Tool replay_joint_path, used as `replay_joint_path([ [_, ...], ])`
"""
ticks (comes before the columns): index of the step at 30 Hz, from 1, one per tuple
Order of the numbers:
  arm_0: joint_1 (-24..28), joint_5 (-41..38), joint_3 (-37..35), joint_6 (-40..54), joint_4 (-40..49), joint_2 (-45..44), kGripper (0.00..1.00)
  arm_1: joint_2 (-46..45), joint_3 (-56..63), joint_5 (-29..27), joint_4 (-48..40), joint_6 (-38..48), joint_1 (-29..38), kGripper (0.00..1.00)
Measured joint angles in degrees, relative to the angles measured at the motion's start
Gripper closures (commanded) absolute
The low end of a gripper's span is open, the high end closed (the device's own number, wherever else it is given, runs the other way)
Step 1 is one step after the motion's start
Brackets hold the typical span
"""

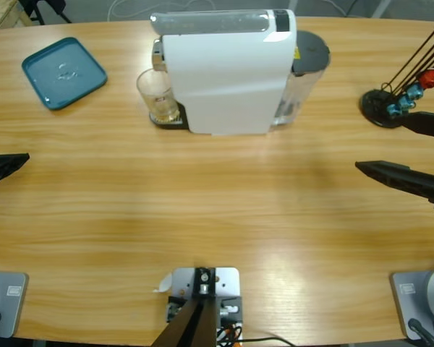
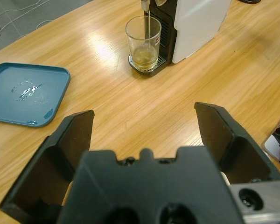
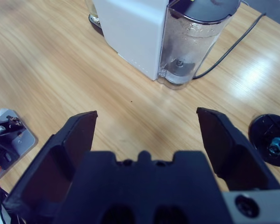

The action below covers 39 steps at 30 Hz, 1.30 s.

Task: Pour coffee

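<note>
Pooling flat in the upright glass (image 2: 143, 43), the coffee (image 2: 144, 58) sits far from both wide-spread tools (image 2: 144, 135) (image 3: 147, 135).

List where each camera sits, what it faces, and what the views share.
High view: fixed overhead, facing the table; left gripper and right gripper enter from opposite edges.
Left wrist view: along the open left gripper toward the glass and tray.
Right wrist view: along the open right gripper toward the water tank.
Shared: the coffee machine.
</note>
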Motion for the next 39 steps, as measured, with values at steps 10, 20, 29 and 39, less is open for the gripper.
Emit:
replay_joint_path([
  [10, 0.0, 0.0, 0.28, 0.0, -0.24, -0.02, 0.069, 0.0, 0.0, 0.0, 0.01, 0.0, 0.0, 0.087],
  [20, 0.0, 0.0, 0.41, 0.0, -0.37, -0.02, 0.069, 0.0, 0.0, 0.0, 0.02, 0.0, 0.0, 0.087],
  [29, 0.0, 0.0, 0.41, 0.0, -0.68, -0.02, 0.069, 0.0, 0.0, 0.0, 0.03, 0.0, 0.0, 0.087],
  [39, 0.0, 0.0, 0.47, 0.0, -0.81, -0.02, 0.069, 0.0, 0.0, 0.0, 0.03, 0.0, 0.0, 0.087],
])
